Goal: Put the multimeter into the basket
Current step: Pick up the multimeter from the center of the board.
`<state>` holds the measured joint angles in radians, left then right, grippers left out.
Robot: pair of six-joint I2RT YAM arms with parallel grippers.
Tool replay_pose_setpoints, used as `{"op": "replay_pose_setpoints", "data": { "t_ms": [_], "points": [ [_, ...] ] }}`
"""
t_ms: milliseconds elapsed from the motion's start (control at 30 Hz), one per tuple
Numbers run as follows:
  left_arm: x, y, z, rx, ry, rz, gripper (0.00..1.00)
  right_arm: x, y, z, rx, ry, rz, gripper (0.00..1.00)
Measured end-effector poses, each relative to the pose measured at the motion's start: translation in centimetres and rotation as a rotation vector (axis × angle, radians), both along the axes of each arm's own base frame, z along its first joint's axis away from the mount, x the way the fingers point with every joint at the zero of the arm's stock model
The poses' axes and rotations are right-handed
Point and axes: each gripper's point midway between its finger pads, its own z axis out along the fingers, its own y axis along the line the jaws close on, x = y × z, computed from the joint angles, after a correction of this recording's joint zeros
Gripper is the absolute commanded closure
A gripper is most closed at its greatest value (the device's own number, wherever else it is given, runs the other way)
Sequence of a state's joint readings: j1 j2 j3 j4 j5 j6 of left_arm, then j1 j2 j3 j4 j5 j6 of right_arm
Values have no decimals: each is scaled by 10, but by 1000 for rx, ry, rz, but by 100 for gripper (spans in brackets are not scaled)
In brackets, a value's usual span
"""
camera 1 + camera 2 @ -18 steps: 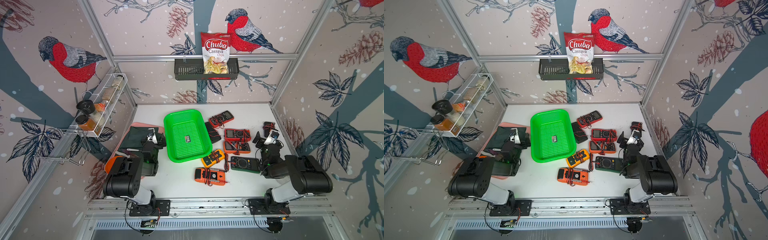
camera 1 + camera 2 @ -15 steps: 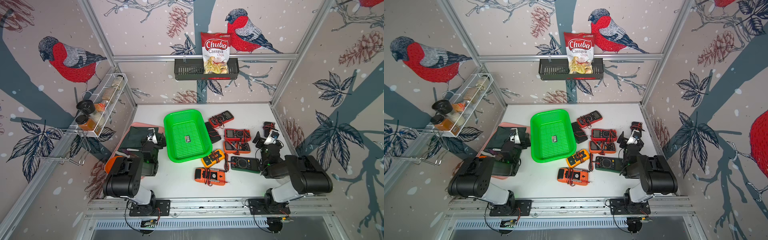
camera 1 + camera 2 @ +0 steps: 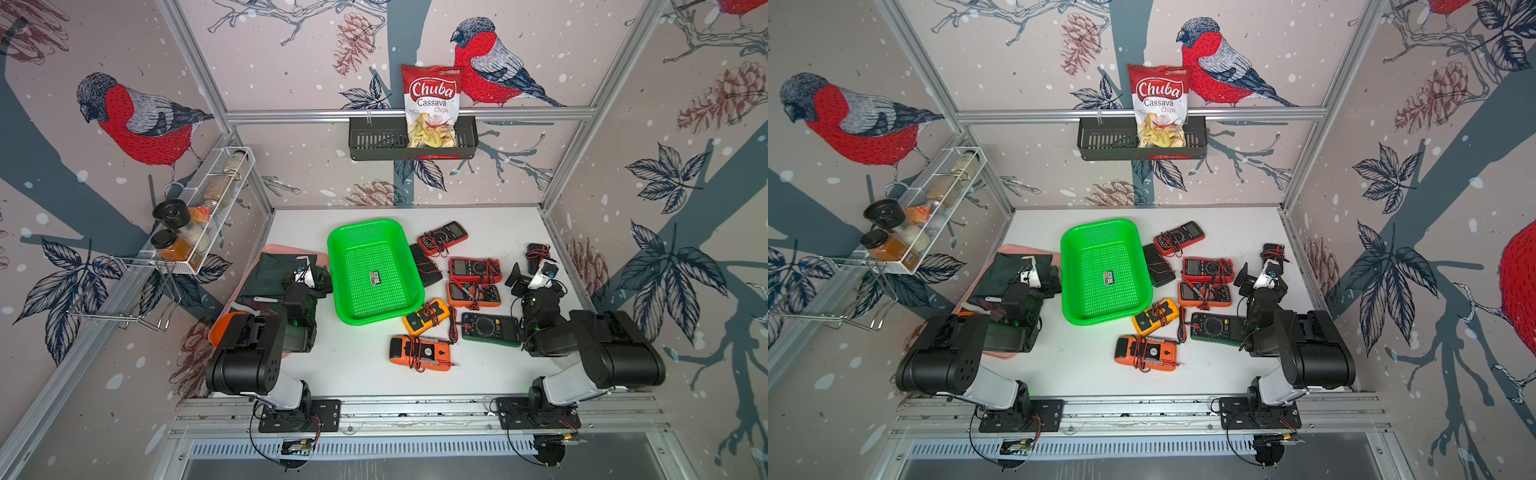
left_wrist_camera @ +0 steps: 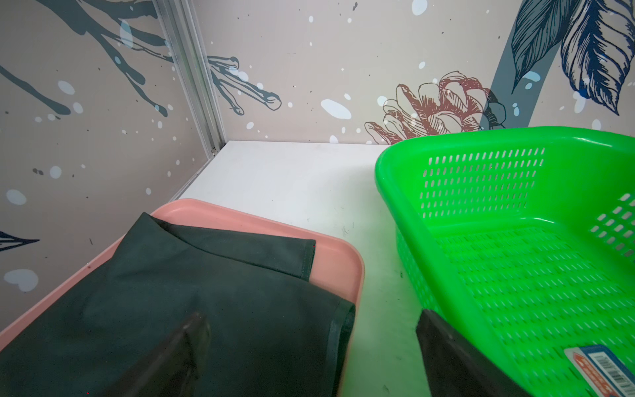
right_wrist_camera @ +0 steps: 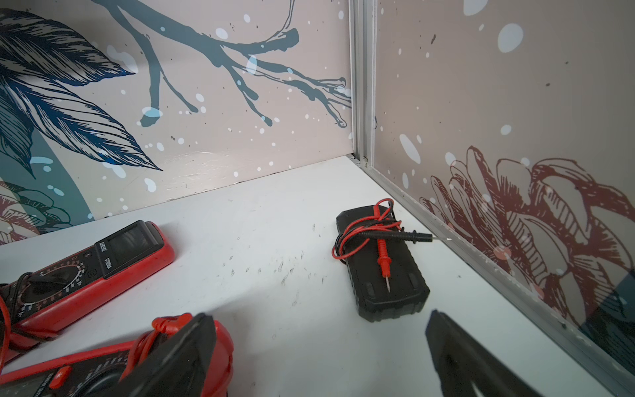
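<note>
- white table (image 3: 357, 374) fills the middle of both top views;
- pink tray (image 3: 286, 251) sits at centre left, with a dark cloth (image 3: 274, 270) draped over it;
- green basket (image 3: 361, 266) stands on the table at centre, just right of the tray; it holds only a small sticker (image 3: 375, 277);
- multimeters lie on the table right of the basket, all outside it; yellow multimeter (image 3: 426, 317) is just beside its lower right corner; dark green multimeter (image 3: 490, 329) and orange multimeter (image 3: 419, 353) lie lower right;
- left gripper (image 4: 311, 319), bottom centre of the left wrist view, hangs over the cloth's edge, fingers spread apart, empty;
- right gripper (image 5: 319, 318), bottom centre of the right wrist view, has fingers spread apart, empty, one finger over a red multimeter (image 5: 103, 371), with a black multimeter (image 5: 388, 275) wrapped in leads just beyond the other finger.
</note>
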<state>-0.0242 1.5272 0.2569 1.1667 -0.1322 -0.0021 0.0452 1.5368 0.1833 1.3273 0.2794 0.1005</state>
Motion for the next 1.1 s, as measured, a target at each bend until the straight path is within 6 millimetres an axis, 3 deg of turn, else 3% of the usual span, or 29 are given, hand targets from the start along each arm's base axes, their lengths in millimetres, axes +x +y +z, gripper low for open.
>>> {"op": "replay_pose_setpoints", "data": {
  "t_ms": [400,533,900,1100],
  "points": [
    [0,0,0,-1,0,0,2,0,0,1,-2,-1,1,0],
    [0,2,2,-9,-5,11,2,-3,2,13,-13,-34,8,0],
    [-14,18,48,-34,-116,109,2,-16,14,47,-41,-110,-4,0],
    [-25,22,75,-60,-167,136,3,-11,14,81,-15,-126,-53,0]
  ]
}}
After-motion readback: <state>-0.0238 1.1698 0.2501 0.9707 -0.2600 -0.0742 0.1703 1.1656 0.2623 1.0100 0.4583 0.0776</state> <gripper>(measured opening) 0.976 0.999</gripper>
